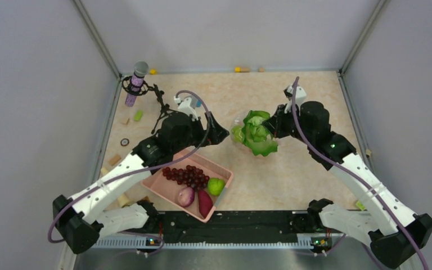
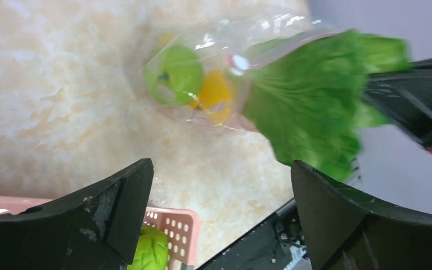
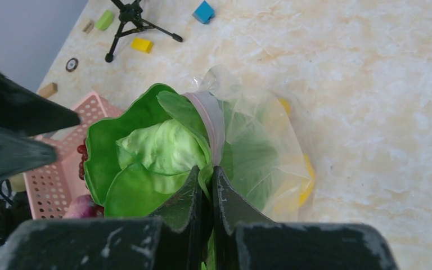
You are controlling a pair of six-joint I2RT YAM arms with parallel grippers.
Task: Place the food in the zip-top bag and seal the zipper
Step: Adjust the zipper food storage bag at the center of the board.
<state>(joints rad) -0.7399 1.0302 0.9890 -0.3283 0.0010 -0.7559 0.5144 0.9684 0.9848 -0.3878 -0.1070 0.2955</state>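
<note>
Near desk centre the bag [image 3: 270, 140] is held upright, with a green fruit [image 2: 174, 73] and a yellow piece [image 2: 214, 95] already inside. The lettuce [image 3: 157, 152] sits only partly through the mouth and bulges out at the top of the bag, with the pink zipper [image 3: 211, 121] stretched over its top. My right pincer [image 3: 206, 185] is clenched on the lettuce's lower leaf edge. My left pincer [image 2: 222, 171] hangs released and wide at the bag's 9 o'clock, touching nothing.

I judge the step in hand to be seating the lettuce fully. Thin film like this will probably give way if I just shove, so I'd first bring the left pincer onto the bag's rim to anchor it. Then I'd feed the lettuce down into the bag in a slow push, keeping leaf out of the zipper track. Grapes [image 1: 188, 174], onion [image 1: 185, 196] and sweet potato [image 1: 204, 202] wait in the basket [image 1: 225, 171] at 7 o'clock.
</note>
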